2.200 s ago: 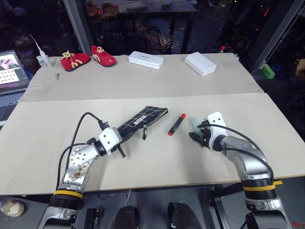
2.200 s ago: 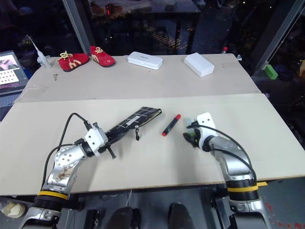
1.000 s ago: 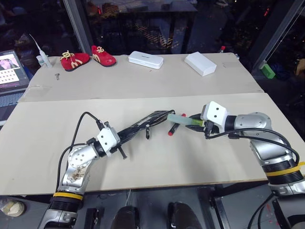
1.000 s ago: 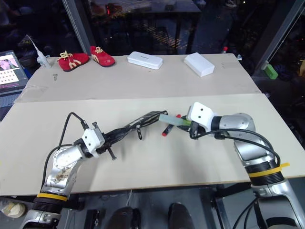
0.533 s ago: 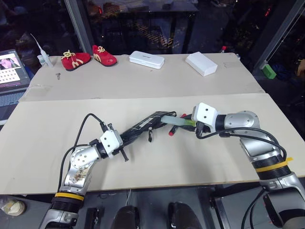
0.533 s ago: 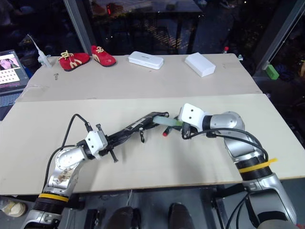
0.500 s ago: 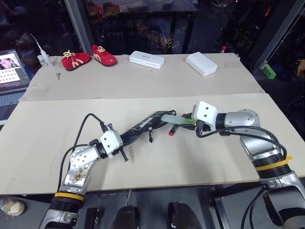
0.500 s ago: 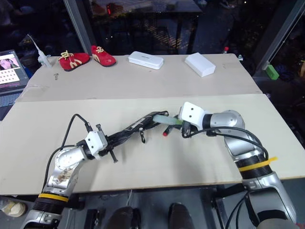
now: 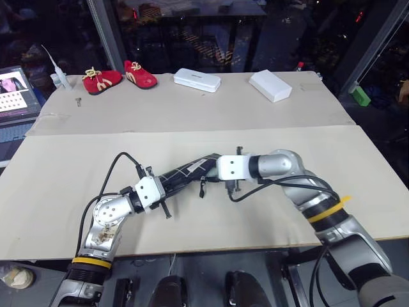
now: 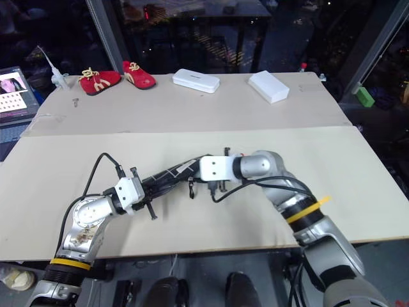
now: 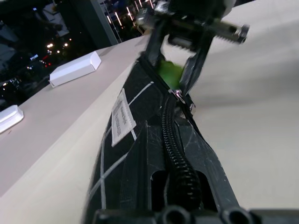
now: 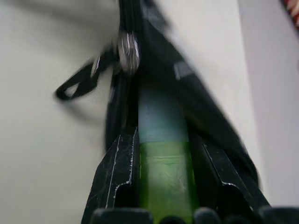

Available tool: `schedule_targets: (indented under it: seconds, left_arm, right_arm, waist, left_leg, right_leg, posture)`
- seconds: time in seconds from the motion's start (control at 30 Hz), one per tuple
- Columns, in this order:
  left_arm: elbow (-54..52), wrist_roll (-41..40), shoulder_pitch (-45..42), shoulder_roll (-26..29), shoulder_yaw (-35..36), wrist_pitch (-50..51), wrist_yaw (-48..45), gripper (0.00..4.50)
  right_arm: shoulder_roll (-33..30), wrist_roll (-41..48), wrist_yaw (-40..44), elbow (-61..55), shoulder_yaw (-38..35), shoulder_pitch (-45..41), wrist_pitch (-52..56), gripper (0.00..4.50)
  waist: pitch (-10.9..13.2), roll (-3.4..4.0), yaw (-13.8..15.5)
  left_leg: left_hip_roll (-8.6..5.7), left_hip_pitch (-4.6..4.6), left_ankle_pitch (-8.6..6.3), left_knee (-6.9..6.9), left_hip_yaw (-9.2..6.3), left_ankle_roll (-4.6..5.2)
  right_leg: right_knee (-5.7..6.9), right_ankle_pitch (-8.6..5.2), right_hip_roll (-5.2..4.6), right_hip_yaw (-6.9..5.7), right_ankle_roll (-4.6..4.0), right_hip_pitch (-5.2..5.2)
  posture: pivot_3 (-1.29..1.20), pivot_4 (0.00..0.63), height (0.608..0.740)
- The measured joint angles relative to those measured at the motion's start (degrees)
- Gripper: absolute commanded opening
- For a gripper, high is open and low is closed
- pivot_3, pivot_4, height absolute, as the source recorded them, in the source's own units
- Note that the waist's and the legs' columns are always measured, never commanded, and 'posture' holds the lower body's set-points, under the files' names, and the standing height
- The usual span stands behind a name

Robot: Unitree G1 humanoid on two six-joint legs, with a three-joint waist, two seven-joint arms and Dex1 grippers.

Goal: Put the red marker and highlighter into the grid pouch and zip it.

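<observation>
Right wrist view: right gripper (image 12: 161,205) clamps highlighter (image 12: 163,172), tip inside pouch (image 9: 185,171) mouth; left gripper (image 9: 167,190) shut on pouch end.

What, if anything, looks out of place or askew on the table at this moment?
Nothing stands out. The left gripper holds one end of the grid pouch, while the right gripper pushes the highlighter into its open mouth. The red shoes and white boxes sit tidily at the back.
</observation>
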Motion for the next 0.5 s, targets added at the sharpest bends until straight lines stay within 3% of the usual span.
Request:
schedule_targets:
  seconds: [0.2,0.23,0.4,0.5]
  left_arm:
    - [0.0,0.0,0.0,0.3,0.2,0.0,-0.1,0.0]
    - [0.0,0.0,0.0,0.4,0.2,0.0,-0.2,0.0]
    - [0.0,0.0,0.0,0.3,0.2,0.0,0.0,0.0]
    - [-0.2,0.0,0.0,0.3,0.2,0.0,0.4,0.0]
  right_arm:
    - [3.0,0.2,-0.2,1.8,0.3,0.0,-5.4,1.08]
    - [3.2,0.5,0.2,1.8,0.2,0.1,-5.4,2.1]
    - [3.9,4.3,1.5,2.0,-2.0,0.4,-2.0,3.73]
    - [2.3,7.0,2.3,2.7,-5.1,0.4,0.4,3.73]
  waist:
    - [0.0,0.0,-0.1]
    - [0.0,0.0,-0.1]
    - [0.0,0.0,-0.1]
    - [0.0,0.01,0.0]
  left_leg:
    - [0.01,-0.03,0.0,0.0,0.05,0.0]
    - [0.01,-0.02,0.01,0.0,0.05,-0.01]
    - [0.02,0.01,0.02,0.0,0.02,-0.03]
    - [0.01,-0.02,0.01,0.0,0.0,-0.02]
  right_leg:
    - [0.0,0.0,-0.01,-0.02,0.0,-0.01]
    - [0.01,0.0,-0.01,-0.02,0.0,-0.01]
    - [0.05,0.0,-0.01,-0.02,-0.01,0.0]
    - [0.01,0.0,-0.02,-0.03,-0.01,0.0]
  posture:
    - [0.0,0.15,0.74]
    - [0.0,0.15,0.74]
    - [0.0,0.15,0.74]
    - [0.0,0.15,0.74]
